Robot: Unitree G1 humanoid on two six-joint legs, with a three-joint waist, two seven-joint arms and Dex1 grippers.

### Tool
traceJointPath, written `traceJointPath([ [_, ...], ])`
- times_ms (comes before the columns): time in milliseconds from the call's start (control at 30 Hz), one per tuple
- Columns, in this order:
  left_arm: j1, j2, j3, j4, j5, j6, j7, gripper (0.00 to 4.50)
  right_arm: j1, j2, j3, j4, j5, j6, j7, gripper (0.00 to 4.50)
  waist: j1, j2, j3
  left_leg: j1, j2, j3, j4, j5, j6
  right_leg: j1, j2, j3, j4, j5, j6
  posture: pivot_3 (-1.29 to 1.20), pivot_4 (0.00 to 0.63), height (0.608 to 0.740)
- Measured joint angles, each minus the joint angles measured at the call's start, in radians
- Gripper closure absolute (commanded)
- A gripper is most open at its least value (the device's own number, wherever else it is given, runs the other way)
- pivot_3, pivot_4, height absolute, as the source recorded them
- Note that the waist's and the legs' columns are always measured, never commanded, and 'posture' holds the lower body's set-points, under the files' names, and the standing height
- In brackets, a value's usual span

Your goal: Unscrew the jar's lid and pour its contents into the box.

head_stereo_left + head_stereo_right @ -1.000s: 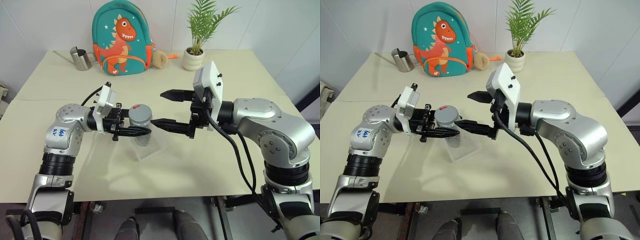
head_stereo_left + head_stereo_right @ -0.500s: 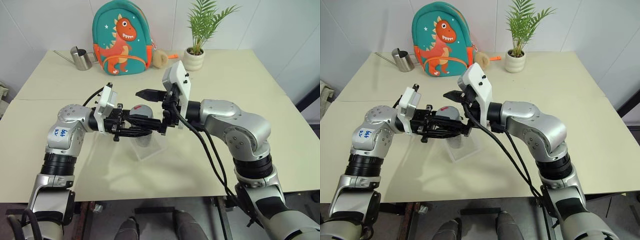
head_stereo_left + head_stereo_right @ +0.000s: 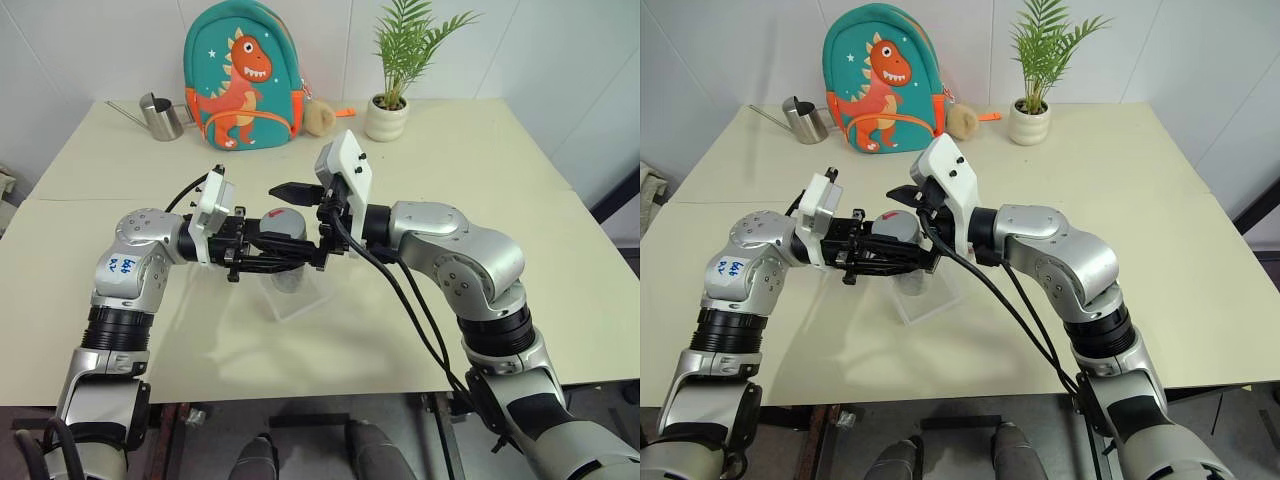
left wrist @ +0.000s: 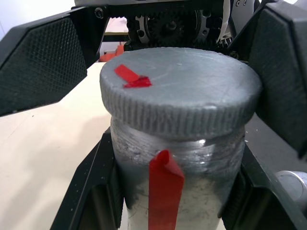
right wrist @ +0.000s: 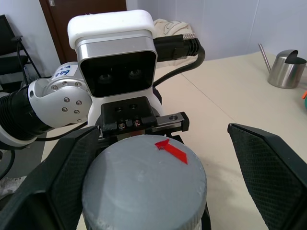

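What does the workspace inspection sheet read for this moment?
Surface: cream table, seam along its left part.
Job's things: jar held above the box; grey lid still on; contents cannot be made out.
Clutter: dinosaur backpack, steel watering can, potted plant, small plush beside the backpack.
Grippers: left tool shut on the jar; right tool open, fingers either side of the lid.
Cables: black cables along the right arm.
Surroundings: white walls, dark door.
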Motion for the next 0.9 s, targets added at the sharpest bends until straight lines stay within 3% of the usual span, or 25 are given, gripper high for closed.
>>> traceJointPath([
  [900, 0.0, -0.013, -0.007, 0.028, 0.004, -0.01, -0.001, 2.47, 0.04, -0.11, -0.02, -0.092, 0.026, 0.053, 0.009, 0.03, 0.0, 0.0, 0.0, 0.0, 0.0, 0.0, 0.0, 0.0, 0.0, 0.0, 0.0, 0.0, 0.0, 0.0, 0.0, 0.0, 0.15, 0.74],
])
